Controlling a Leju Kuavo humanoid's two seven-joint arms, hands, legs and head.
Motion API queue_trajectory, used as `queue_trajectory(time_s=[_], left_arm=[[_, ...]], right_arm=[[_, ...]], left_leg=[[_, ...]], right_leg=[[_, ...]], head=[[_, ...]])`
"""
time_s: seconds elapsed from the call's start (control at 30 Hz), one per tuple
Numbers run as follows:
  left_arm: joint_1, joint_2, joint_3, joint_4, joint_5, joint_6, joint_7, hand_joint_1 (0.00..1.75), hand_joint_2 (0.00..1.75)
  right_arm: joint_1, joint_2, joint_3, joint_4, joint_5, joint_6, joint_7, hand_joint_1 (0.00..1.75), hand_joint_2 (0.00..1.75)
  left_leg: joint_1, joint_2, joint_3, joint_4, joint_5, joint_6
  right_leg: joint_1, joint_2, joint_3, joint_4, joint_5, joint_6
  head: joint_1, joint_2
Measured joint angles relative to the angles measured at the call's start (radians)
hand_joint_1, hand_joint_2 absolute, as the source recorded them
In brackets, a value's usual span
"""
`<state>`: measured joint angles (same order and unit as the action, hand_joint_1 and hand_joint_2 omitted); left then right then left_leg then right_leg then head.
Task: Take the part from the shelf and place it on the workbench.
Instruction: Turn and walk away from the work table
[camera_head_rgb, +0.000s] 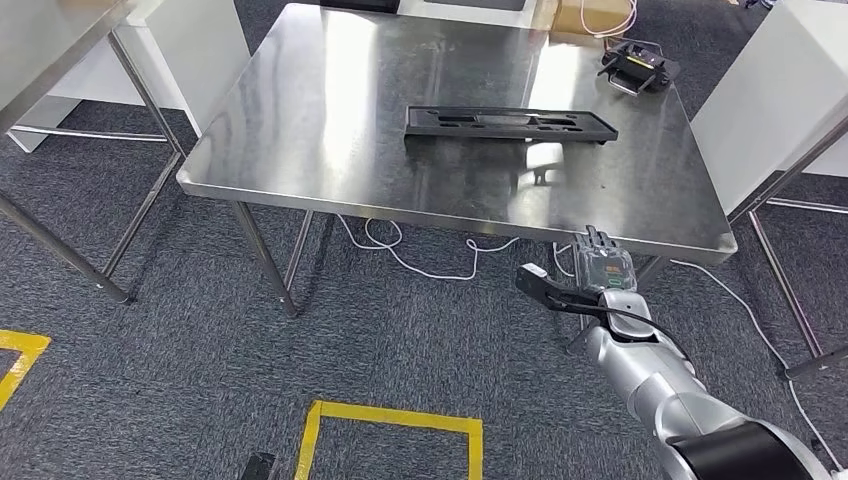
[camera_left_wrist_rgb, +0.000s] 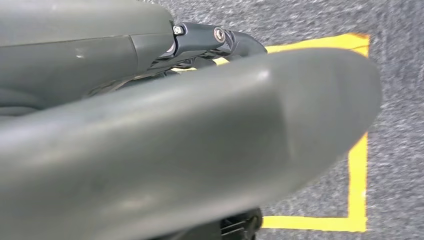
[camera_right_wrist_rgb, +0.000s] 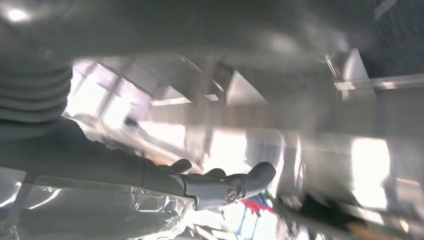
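We see long flat black plastic part (camera_head_rgb: 510, 123) with moulded cutouts lying on shiny stainless-steel bench (camera_head_rgb: 300, 150), centre of head view, long axis running left-right across frame, flat side down. Small black device (camera_head_rgb: 637, 67) at bench's upper right corner. Right hand (camera_head_rgb: 598, 262) below bench's near edge, lower right, fingers (camera_head_rgb: 596, 240) extended, holding nothing. Left hand (camera_left_wrist_rgb: 190, 140) over grey carpet (camera_left_wrist_rgb: 400, 75) with yellow tape (camera_left_wrist_rgb: 357, 175); we cannot tell its finger state.

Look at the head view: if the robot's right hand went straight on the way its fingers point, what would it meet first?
Probably the near edge of the steel workbench: the right hand points at it from just below and in front. Depth is unclear; it might pass under.
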<state>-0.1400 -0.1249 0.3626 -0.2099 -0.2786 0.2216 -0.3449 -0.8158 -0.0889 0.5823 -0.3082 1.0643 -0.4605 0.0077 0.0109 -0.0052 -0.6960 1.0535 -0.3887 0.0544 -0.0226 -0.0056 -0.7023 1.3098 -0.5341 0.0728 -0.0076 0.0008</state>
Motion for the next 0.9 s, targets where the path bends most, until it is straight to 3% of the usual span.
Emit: queue_trajectory(time_s=[0.03, 0.07, 0.13, 0.17, 0.2, 0.23, 0.27, 0.3, 0.33, 0.4, 0.43, 0.5, 0.53, 0.6, 0.67, 0.77, 0.8, 0.83, 0.9], left_arm=[[0.000, 0.000, 0.001, 0.000, 0.000, 0.000, 0.000, 0.00, 0.00], [0.000, 0.000, 0.001, 0.000, -0.001, 0.000, 0.000, 0.00, 0.00], [0.000, -0.001, 0.001, 0.000, -0.002, 0.000, 0.000, 0.00, 0.00], [0.000, -0.001, 0.002, 0.000, -0.002, 0.001, 0.000, 0.00, 0.00], [0.000, -0.001, 0.002, 0.000, -0.003, 0.002, 0.000, 0.00, 0.00], [0.001, -0.001, 0.002, 0.000, -0.003, 0.003, 0.001, 0.00, 0.00], [0.001, -0.001, 0.002, 0.000, -0.004, 0.004, 0.001, 0.00, 0.00], [0.002, -0.001, 0.002, 0.000, -0.004, 0.005, 0.002, 0.00, 0.00], [0.003, 0.000, 0.002, 0.000, -0.005, 0.006, 0.002, 0.00, 0.00], [0.004, 0.002, 0.005, 0.000, -0.006, 0.007, 0.000, 0.00, 0.00], [0.004, 0.004, 0.006, 0.000, -0.006, 0.008, -0.002, 0.00, 0.00], [0.004, 0.008, 0.013, 0.000, -0.005, 0.009, -0.009, 0.00, 0.00], [0.004, 0.010, 0.017, 0.000, -0.004, 0.010, -0.013, 0.00, 0.00], [0.003, 0.014, 0.023, -0.001, -0.002, 0.010, -0.020, 0.00, 0.00], [0.003, 0.017, 0.028, -0.002, -0.001, 0.013, -0.024, 0.00, 0.00], [0.005, 0.019, 0.038, -0.002, 0.003, 0.019, -0.029, 0.00, 0.00], [0.005, 0.020, 0.041, -0.002, 0.005, 0.019, -0.031, 0.00, 0.00], [0.006, 0.020, 0.044, -0.002, 0.006, 0.020, -0.034, 0.00, 0.00], [0.012, 0.021, 0.048, -0.002, 0.006, 0.022, -0.037, 0.00, 0.00]], right_arm=[[0.010, -0.002, -0.008, 0.002, -0.004, -0.001, 0.008, 0.00, 1.75], [0.019, -0.003, -0.016, 0.003, -0.008, -0.002, 0.015, 0.00, 1.75], [0.034, -0.007, -0.034, 0.004, -0.016, -0.008, 0.026, 0.00, 1.75], [0.042, -0.010, -0.042, 0.005, -0.018, -0.012, 0.031, 0.00, 1.75], [0.051, -0.013, -0.049, 0.006, -0.020, -0.016, 0.036, 0.00, 1.75], [0.061, -0.015, -0.055, 0.008, -0.021, -0.020, 0.043, 0.00, 1.75], [0.071, -0.017, -0.061, 0.010, -0.023, -0.023, 0.052, 0.00, 1.75], [0.082, -0.018, -0.069, 0.011, -0.029, -0.027, 0.061, 0.00, 1.75], [0.097, -0.018, -0.081, 0.012, -0.038, -0.035, 0.069, 0.00, 1.75], [0.139, -0.021, -0.117, 0.014, -0.067, -0.059, 0.079, 0.00, 1.75], [0.166, -0.022, -0.141, 0.016, -0.085, -0.070, 0.081, 0.00, 1.75], [0.223, -0.025, -0.194, 0.019, -0.126, -0.083, 0.075, 0.00, 1.75], [0.249, -0.026, -0.220, 0.021, -0.145, -0.086, 0.068, 0.00, 1.75], [0.298, -0.027, -0.274, 0.024, -0.184, -0.087, 0.052, 0.00, 1.75], [0.338, -0.027, -0.325, 0.027, -0.217, -0.075, 0.037, 0.00, 1.75], [0.401, -0.025, -0.390, 0.036, -0.264, -0.041, 0.024, 0.00, 1.75], [0.425, -0.023, -0.410, 0.039, -0.274, -0.033, 0.022, 0.00, 1.31], [0.448, -0.020, -0.427, 0.043, -0.280, -0.026, 0.020, 0.00, 0.87], [0.490, -0.013, -0.454, 0.050, -0.280, -0.016, 0.022, 0.00, 0.00]], left_leg=[[-0.004, 0.000, -0.015, 0.000, 0.014, 0.000], [-0.007, 0.000, -0.027, 0.000, 0.026, -0.001], [-0.009, 0.002, -0.039, -0.004, 0.051, -0.009], [-0.008, 0.002, -0.039, -0.009, 0.063, -0.015], [-0.007, 0.002, -0.038, -0.017, 0.076, -0.021], [-0.004, 0.002, -0.038, -0.023, 0.084, -0.027], [-0.003, 0.000, -0.044, -0.021, 0.073, -0.032], [-0.002, -0.001, -0.052, -0.005, 0.040, -0.037], [0.000, -0.001, -0.061, 0.032, -0.013, -0.041], [0.002, 0.000, -0.075, 0.150, -0.121, -0.053], [0.005, 0.001, -0.075, 0.208, -0.140, -0.058], [0.012, 0.002, -0.044, 0.255, -0.108, -0.068], [0.017, 0.002, -0.007, 0.233, -0.082, -0.072], [0.020, -0.002, 0.089, 0.119, -0.101, -0.077], [0.014, -0.009, 0.140, 0.034, -0.148, -0.065], [0.005, -0.007, 0.129, 0.016, -0.126, -0.022], [0.005, -0.005, 0.118, 0.013, -0.112, -0.008], [0.006, -0.003, 0.103, 0.010, -0.097, 0.002], [0.005, -0.002, 0.068, 0.010, -0.069, 0.008]], right_leg=[[0.006, 0.001, 0.047, -0.042, 0.018, -0.002], [0.014, 0.002, 0.104, -0.111, 0.017, -0.013], [0.029, 0.002, 0.196, -0.246, -0.010, -0.040], [0.035, 0.002, 0.215, -0.284, -0.023, -0.052], [0.039, 0.003, 0.216, -0.300, -0.018, -0.057], [0.032, 0.003, 0.209, -0.304, -0.003, -0.064], [0.025, 0.002, 0.203, -0.310, 0.012, -0.071], [0.018, 0.000, 0.193, -0.315, 0.030, -0.080], [0.012, -0.003, 0.182, -0.317, 0.047, -0.086], [0.013, -0.007, 0.151, -0.315, 0.077, -0.091], [0.013, -0.010, 0.134, -0.313, 0.089, -0.088], [0.010, -0.015, 0.098, -0.302, 0.110, -0.080], [0.008, -0.016, 0.080, -0.295, 0.118, -0.074], [0.007, -0.017, 0.048, -0.274, 0.131, -0.059], [0.011, -0.016, 0.034, -0.262, 0.144, -0.044], [0.014, -0.012, 0.026, -0.262, 0.155, -0.025], [0.013, -0.010, 0.016, -0.246, 0.133, -0.026], [0.010, -0.007, 0.001, -0.213, 0.093, -0.030], [0.006, -0.004, -0.030, -0.098, -0.007, -0.036]], head=[[0.000, 0.000], [-0.001, 0.000], [-0.003, 0.000], [-0.003, 0.000], [-0.003, 0.000], [-0.002, 0.000], [-0.002, 0.000], [-0.003, 0.000], [-0.004, 0.000], [-0.006, 0.000], [-0.006, 0.000], [-0.007, 0.000], [-0.007, 0.000], [-0.007, 0.000], [-0.004, 0.000], [-0.001, 0.000], [0.001, 0.000], [0.002, 0.000], [0.005, 0.000]])
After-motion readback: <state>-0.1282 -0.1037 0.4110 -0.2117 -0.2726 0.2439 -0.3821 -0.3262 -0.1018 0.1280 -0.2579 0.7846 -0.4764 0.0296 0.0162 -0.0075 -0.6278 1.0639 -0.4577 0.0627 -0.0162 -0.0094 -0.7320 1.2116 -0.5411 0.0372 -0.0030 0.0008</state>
